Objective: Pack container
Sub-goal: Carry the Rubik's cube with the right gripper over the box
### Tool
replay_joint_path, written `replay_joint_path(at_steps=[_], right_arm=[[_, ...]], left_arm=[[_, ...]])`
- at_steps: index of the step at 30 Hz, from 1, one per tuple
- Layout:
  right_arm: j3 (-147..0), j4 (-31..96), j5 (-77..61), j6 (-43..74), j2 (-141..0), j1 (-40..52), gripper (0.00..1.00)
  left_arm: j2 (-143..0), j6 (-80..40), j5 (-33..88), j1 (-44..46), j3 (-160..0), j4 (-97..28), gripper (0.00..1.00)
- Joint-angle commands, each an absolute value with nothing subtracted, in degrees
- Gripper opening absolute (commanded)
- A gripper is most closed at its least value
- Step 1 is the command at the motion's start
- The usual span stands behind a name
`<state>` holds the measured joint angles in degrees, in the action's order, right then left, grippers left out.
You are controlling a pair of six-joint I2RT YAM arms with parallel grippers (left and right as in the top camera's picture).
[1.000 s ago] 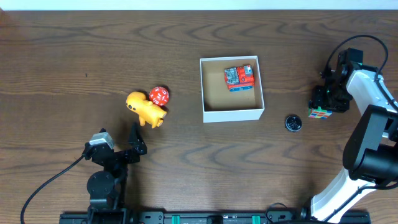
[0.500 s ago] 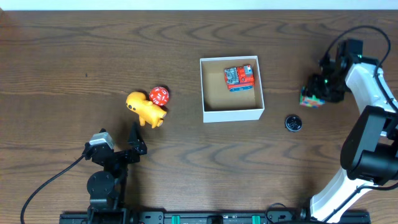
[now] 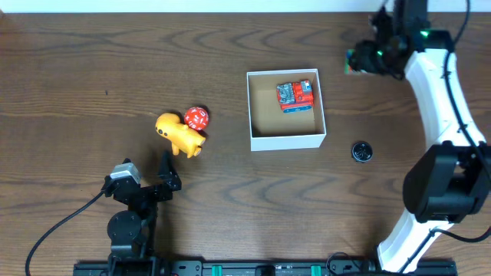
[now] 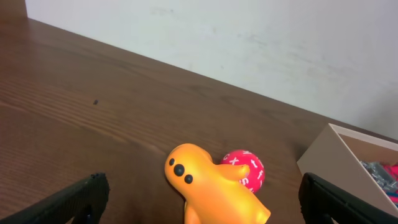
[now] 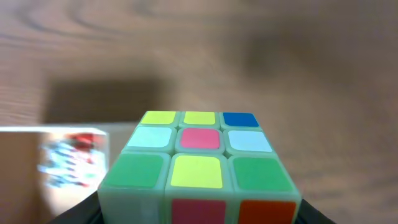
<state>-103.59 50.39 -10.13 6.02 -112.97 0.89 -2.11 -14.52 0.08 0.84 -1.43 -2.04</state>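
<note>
White cardboard outside and brown inside, the container point(image 3: 288, 141) stood open-topped near the middle of the wooden table point(image 3: 92, 69) in the overhead view. I recorded one red and blue toy point(image 3: 295, 95) lying inside it, toward 1 o'clock within the box. The right gripper point(image 3: 362, 59) was out at 2 o'clock from the container, well apart from it and near the table's far edge, its jaws closed on a puzzle cube point(image 5: 199, 163). The right wrist view confirmed the hold. The cube filled the frame between the dark fingers at the lower corners, and its upper face showed yellow, blue, pink, pale green and green tiles. The container's white rim was blurred at 9 o'clock in that view. I could not tell how high above the wood the cube was. At 9 o'clock from the container lay a yellow toy point(image 3: 179, 134), with a red ball point(image 3: 196, 117) marked in white just beside it on its 1 o'clock side, seemingly touching. A small black round object point(image 3: 362, 151) sat at 4 o'clock from the container, near it but not touching. The left gripper point(image 3: 146, 178) was at 8 o'clock from the container, by the near edge, jaws spread wide and holding nothing. Its wrist view looked over the yellow toy and red ball, with the container's corner at 3 o'clock and a white wall point(image 4: 249, 37) behind.
</note>
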Motion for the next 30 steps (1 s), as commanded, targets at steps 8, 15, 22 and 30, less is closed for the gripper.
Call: replay_joint_path(at_steps=[8, 15, 22, 30], right_arm=[[-105.8, 43.9, -11.0, 14.5, -112.0, 12.4, 0.43], [-105.8, 41.4, -10.7, 16.8, -112.0, 18.9, 0.43], [-105.7, 41.7, -8.4, 18.5, -113.0, 23.9, 0.45], [-105.7, 44.2, -7.0, 19.0, -114.8, 26.3, 0.43]], left_arm=[[-2.1, -13.6, -0.4, 0.6, -0.2, -4.1, 0.98], [-2.1, -13.6, -0.4, 0.6, -0.2, -4.1, 0.98], [-2.1, -13.6, -0.4, 0.6, -0.2, -4.1, 0.98], [-2.1, -13.6, -0.4, 0.6, -0.2, -4.1, 0.98]])
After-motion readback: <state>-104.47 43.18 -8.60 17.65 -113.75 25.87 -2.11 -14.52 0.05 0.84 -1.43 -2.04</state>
